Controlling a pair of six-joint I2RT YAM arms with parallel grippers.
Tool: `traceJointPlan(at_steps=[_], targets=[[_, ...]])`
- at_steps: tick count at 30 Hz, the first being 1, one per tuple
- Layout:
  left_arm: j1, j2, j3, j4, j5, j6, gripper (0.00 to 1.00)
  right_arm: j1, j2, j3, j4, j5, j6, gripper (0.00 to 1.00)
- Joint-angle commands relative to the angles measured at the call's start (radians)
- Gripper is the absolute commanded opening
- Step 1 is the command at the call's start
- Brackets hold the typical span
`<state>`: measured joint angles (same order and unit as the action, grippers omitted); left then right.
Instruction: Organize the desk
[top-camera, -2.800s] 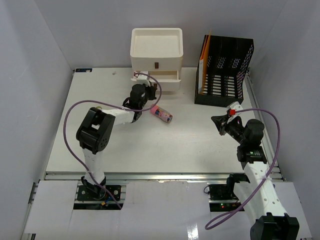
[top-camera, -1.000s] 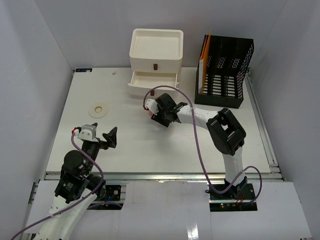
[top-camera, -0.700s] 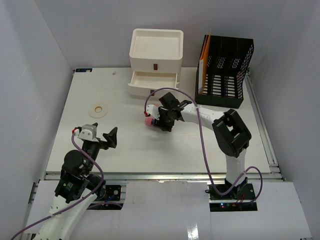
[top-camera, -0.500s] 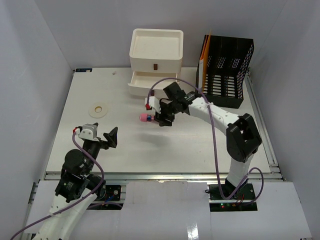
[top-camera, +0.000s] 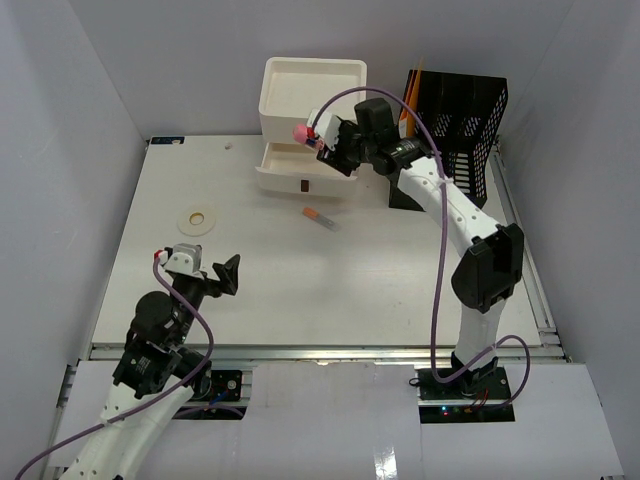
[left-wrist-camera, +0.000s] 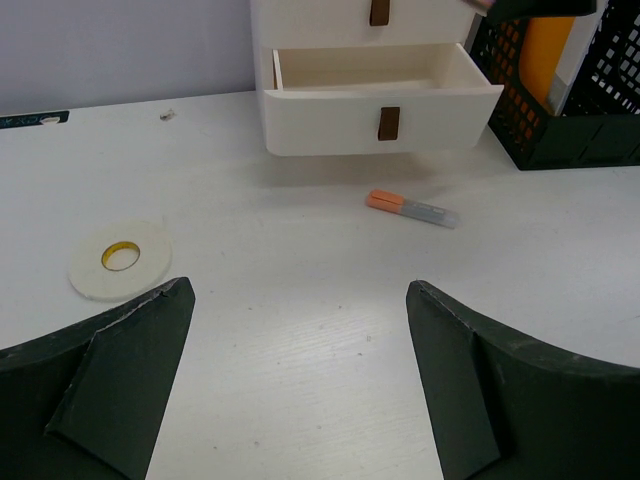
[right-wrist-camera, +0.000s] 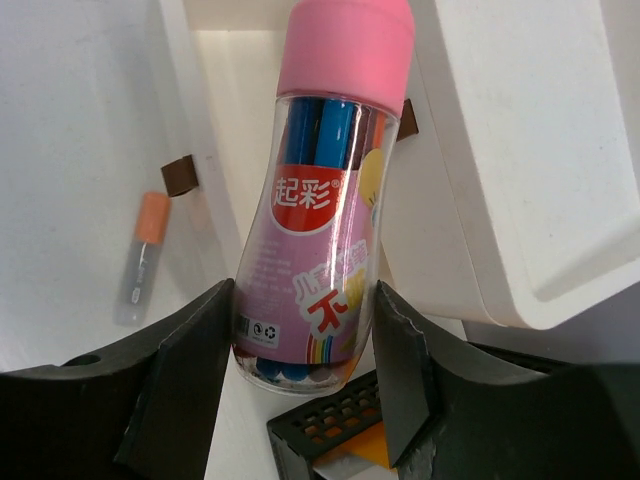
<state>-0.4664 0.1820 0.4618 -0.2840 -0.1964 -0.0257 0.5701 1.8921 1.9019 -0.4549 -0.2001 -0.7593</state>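
Pink-capped marker jar (right-wrist-camera: 322, 200) is hanging clamped in the right gripper (right-wrist-camera: 303, 345) above the open drawer (top-camera: 285, 160); the left gripper (left-wrist-camera: 300, 320) is hovering, jaws apart, white desk (top-camera: 250, 290) beneath both.

Left arm (top-camera: 150, 345): folded low at near left, wrist tipped toward far right. Left gripper (left-wrist-camera: 298, 300): jaws spread wide, nothing between them. Right arm (top-camera: 455, 215): stretched long from near-right base toward far centre. Right gripper (right-wrist-camera: 303, 310): high above surface, both fingers pressed against sides of pen jar (right-wrist-camera: 325, 190).
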Motion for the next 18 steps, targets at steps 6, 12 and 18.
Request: traceJointPlan(at_steps=[6, 12, 18], targets=[[0.002, 0.038, 0.001, 0.014, 0.019, 0.002, 0.98, -0.021, 0.140, 0.092, 0.102, 0.090, 0.013, 0.19], [0.002, 0.058, -0.001, 0.021, 0.031, 0.004, 0.98, -0.039, 0.131, 0.054, 0.106, 0.066, 0.020, 0.54], [0.001, 0.074, -0.004, 0.029, 0.039, -0.002, 0.98, -0.039, 0.100, 0.025, 0.104, 0.051, 0.037, 0.83]])
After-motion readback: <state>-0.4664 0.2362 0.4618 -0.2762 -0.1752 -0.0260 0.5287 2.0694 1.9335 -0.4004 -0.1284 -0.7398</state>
